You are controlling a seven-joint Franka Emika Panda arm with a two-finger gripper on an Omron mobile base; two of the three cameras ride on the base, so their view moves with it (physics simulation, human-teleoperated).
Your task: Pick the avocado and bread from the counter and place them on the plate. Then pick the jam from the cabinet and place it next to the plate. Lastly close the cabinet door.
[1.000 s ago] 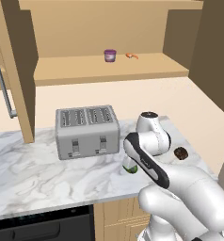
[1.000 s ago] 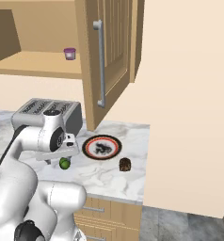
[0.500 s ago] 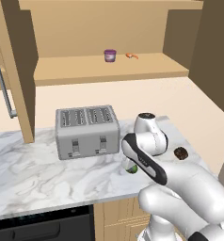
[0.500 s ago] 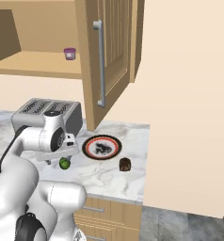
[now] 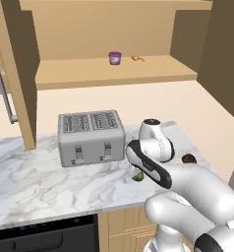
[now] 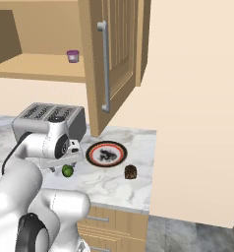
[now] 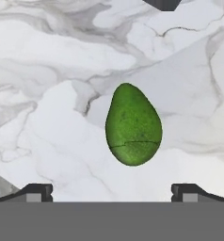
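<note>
The green avocado point(image 7: 133, 126) lies on the white marble counter point(image 5: 40, 182), right under my gripper point(image 7: 113, 192). The gripper is open, with one dark fingertip on each side of the fruit and nothing held. In the right base view the hand hangs just above the avocado point(image 6: 67, 171), left of the orange-rimmed plate point(image 6: 92, 152). The dark brown bread point(image 6: 131, 172) sits on the counter by the plate's near right side. On the shelf of the open cabinet point(image 5: 114, 71) stands the purple jam point(image 5: 115, 58). In the left base view my arm covers part of the avocado point(image 5: 137, 176).
A silver toaster point(image 5: 91, 137) stands on the counter just left of and behind the hand. The open cabinet door point(image 6: 114, 59) with its silver bar handle hangs above the plate. A tiny orange item point(image 5: 137, 58) lies on the shelf right of the jam.
The arm has shifted only slightly over the avocado. The jaws have stayed wide open and nothing on the counter has moved.
</note>
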